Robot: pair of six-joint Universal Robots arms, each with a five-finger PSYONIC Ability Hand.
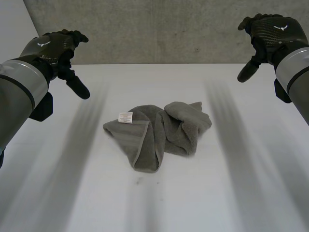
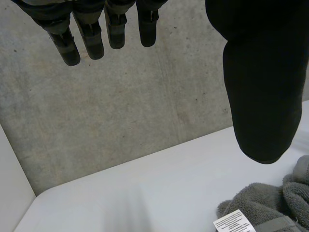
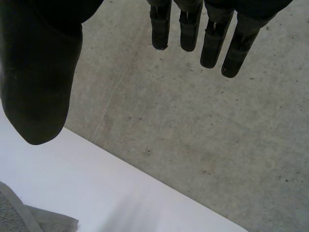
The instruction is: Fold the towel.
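The grey towel lies bunched in the middle of the counter. To my eye the first job is finding two corners and spreading it flat. The left hand and right hand hover raised on either side, fingers loose, empty, well apart from the cloth.

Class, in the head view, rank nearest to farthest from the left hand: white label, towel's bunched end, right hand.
1. white label, on the towel, left side.
2. bunched end, right side.
3. right hand, raised, far right.
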